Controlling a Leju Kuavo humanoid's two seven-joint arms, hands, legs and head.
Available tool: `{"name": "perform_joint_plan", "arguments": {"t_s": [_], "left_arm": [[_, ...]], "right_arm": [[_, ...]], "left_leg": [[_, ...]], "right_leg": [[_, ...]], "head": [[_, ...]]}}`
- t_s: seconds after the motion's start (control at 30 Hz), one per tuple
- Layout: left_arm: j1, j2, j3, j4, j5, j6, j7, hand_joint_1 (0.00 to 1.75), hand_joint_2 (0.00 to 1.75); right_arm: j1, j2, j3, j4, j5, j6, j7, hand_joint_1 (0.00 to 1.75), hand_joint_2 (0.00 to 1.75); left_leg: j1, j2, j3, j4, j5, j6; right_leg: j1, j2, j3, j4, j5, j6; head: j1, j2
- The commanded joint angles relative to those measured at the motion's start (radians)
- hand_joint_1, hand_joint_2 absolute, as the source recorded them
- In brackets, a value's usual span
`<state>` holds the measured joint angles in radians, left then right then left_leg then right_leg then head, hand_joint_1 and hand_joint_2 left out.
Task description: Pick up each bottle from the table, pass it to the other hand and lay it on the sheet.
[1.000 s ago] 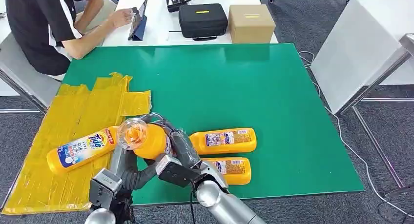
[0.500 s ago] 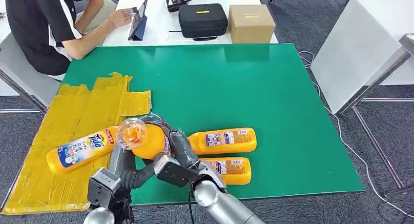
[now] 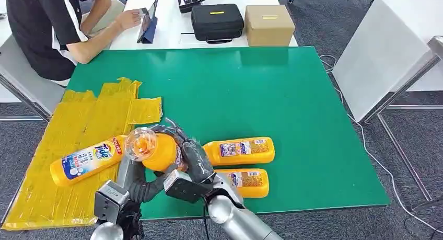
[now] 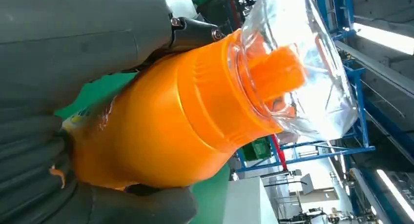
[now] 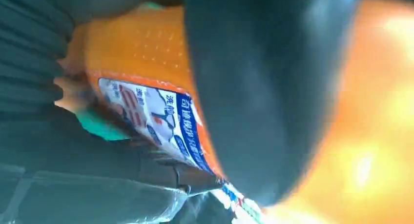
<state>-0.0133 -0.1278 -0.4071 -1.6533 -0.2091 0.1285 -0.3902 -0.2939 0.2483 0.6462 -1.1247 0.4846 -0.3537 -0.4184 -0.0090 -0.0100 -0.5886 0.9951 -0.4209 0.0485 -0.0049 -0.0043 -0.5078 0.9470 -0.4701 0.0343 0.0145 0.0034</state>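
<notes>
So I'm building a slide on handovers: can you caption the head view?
Both hands, left hand and right hand, grip an orange bottle mid-handover beside the yellow sheet.

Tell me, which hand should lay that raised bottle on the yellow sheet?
Probably the left hand. It grips the orange bottle along with the right hand, and sits on the yellow sheet's side, so it need not reach across.

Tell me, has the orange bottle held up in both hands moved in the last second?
No, barely. The held bottle keeps its place beside the lying bottle on the green table, with the left hand and right hand both still on it.
</notes>
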Motion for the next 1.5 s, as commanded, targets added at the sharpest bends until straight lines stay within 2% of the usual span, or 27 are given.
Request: {"name": "perform_joint_plan", "arguments": {"t_s": [0.03, 0.3, 0.43, 0.67, 0.8, 0.9, 1.0, 1.03, 1.07, 1.13, 1.23, 1.47, 1.5], "left_arm": [[0.027, 0.01, 0.085, 0.013, 0.034, 0.026, -0.02, 1.75, 1.75], [0.062, 0.002, 0.132, 0.014, 0.037, 0.034, -0.013, 1.75, 1.75], [0.091, -0.015, 0.178, -0.003, -0.023, 0.122, -0.009, 1.75, 1.75], [0.093, -0.017, 0.18, -0.008, -0.025, 0.125, -0.009, 1.75, 1.75], [0.101, -0.025, 0.2, -0.018, -0.09, 0.201, -0.024, 1.75, 1.75], [0.117, -0.03, 0.219, -0.036, -0.181, 0.33, -0.057, 1.75, 1.75], [0.135, -0.025, 0.229, -0.068, -0.332, 0.558, -0.12, 1.75, 1.75], [0.142, -0.048, 0.267, -0.092, -0.388, 0.57, -0.165, 1.75, 1.75], [0.157, -0.112, 0.339, -0.118, -0.463, 0.57, -0.246, 1.75, 1.75], [0.173, -0.112, 0.337, -0.15, -0.431, 0.57, -0.308, 1.75, 1.75], [0.176, -0.133, 0.358, -0.255, -0.483, 0.57, -0.308, 1.75, 1.75], [0.176, -0.133, 0.358, -0.255, -0.483, 0.57, -0.308, 1.75, 1.75], [0.176, -0.133, 0.358, -0.255, -0.483, 0.57, -0.308, 1.75, 1.75]], "right_arm": [[0.148, -0.146, -0.146, -0.416, 0.19, 0.055, 0.142, 0.0, 1.75], [0.351, -0.232, -0.212, -0.684, 0.246, 0.003, 0.141, 0.0, 1.75], [0.403, -0.242, -0.272, -0.764, 0.263, -0.041, 0.137, 0.0, 1.75], [0.405, -0.243, -0.277, -0.765, 0.264, -0.04, 0.136, 0.0, 1.75], [0.447, -0.275, -0.311, -0.803, 0.269, -0.102, 0.13, 0.0, 1.75], [0.495, -0.309, -0.325, -0.826, 0.239, -0.147, 0.103, 0.0, 1.75], [0.513, -0.327, -0.311, -0.806, 0.212, -0.162, 0.079, 0.0, 1.75], [0.512, -0.323, -0.307, -0.798, 0.212, -0.167, 0.076, 0.0, 1.75], [0.503, -0.32, -0.298, -0.785, 0.212, -0.169, 0.072, 0.0, 1.75], [0.484, -0.313, -0.287, -0.761, 0.208, -0.175, 0.073, 0.0, 1.75], [0.46, -0.31, -0.281, -0.732, 0.195, -0.184, 0.074, 0.0, 1.75], [0.46, -0.31, -0.281, -0.732, 0.195, -0.184, 0.074, 0.0, 1.75], [0.46, -0.31, -0.281, -0.732, 0.195, -0.184, 0.074, 0.0, 1.75]], "left_leg": [[0.001, -0.003, 0.003, 0.0, -0.001, -0.003], [0.0, -0.003, 0.001, -0.001, 0.0, -0.002], [0.0, -0.002, 0.001, -0.001, -0.001, -0.002], [0.001, 0.0, 0.003, 0.0, -0.003, -0.005], [0.0, -0.001, 0.004, 0.0, -0.003, -0.004], [0.0, -0.002, 0.001, 0.0, -0.002, -0.003], [0.0, 0.0, 0.002, -0.001, -0.002, -0.003], [0.0, 0.001, 0.004, -0.001, -0.003, -0.004], [0.001, 0.002, 0.003, 0.0, -0.003, -0.003], [0.0, 0.003, 0.002, 0.0, -0.003, -0.003], [0.0, 0.003, 0.002, 0.0, -0.003, -0.004], [0.0, 0.004, 0.005, -0.001, -0.003, -0.005], [0.0, 0.002, 0.002, -0.001, -0.002, -0.003]], "right_leg": [[0.0, -0.003, 0.005, -0.002, -0.002, 0.0], [-0.001, -0.003, 0.003, -0.002, -0.001, 0.0], [-0.001, -0.002, 0.002, -0.002, -0.001, 0.0], [0.0, -0.001, 0.004, -0.002, -0.002, -0.001], [0.0, -0.001, 0.005, -0.002, -0.002, -0.001], [0.0, -0.002, 0.002, -0.002, -0.001, 0.0], [0.0, 0.0, 0.003, -0.002, -0.001, 0.0], [0.0, 0.0, 0.005, -0.003, -0.002, -0.001], [0.0, 0.001, 0.003, -0.002, -0.001, -0.001], [0.0, 0.003, 0.002, -0.001, -0.001, -0.001], [0.0, 0.003, 0.002, -0.002, -0.001, -0.001], [0.0, 0.003, 0.005, -0.002, -0.001, -0.001], [0.0, 0.002, 0.002, -0.002, 0.0, 0.0]], "head": [[0.0, 0.0], [0.0, 0.0], [0.0, 0.0], [0.0, 0.0], [0.0, 0.0], [0.0, 0.0], [0.0, 0.0], [0.0, 0.0], [0.0, 0.0], [0.0, 0.0], [0.0, 0.0], [0.0, 0.0], [0.0, 0.0]]}}
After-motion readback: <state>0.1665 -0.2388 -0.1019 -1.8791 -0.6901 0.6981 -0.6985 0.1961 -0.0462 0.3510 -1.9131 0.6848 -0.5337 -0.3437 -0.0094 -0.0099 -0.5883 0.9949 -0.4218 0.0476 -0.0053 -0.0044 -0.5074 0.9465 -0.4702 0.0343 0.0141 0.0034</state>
